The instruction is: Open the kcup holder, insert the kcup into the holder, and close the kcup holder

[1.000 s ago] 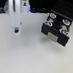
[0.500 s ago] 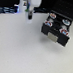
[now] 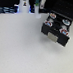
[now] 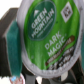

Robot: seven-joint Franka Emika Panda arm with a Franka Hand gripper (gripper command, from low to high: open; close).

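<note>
The kcup (image 4: 46, 31) fills the wrist view, its bright green "Green Mountain Dark Magic" lid facing the camera. A teal finger pad (image 4: 12, 46) presses against its side, so my gripper (image 3: 40, 5) is shut on it. In the exterior view the gripper hangs at the top, just off the far upper corner of the kcup holder (image 3: 56, 31). The holder is a black box with a pale slot handle on its front. Pods with dark reddish-and-white tops sit in round slots on its upper face. Whether a drawer is pulled out is too blurred to tell.
A tall white bottle-shaped object (image 3: 23, 2) stands at the back, toward the exterior view's left of the gripper. Dark items line the back edge. The pale tabletop (image 3: 17, 50) spreads in front of the holder and to its left.
The arm has carried the kcup from the exterior view's left toward the right, ending close to the kcup holder. The holder has not moved.
</note>
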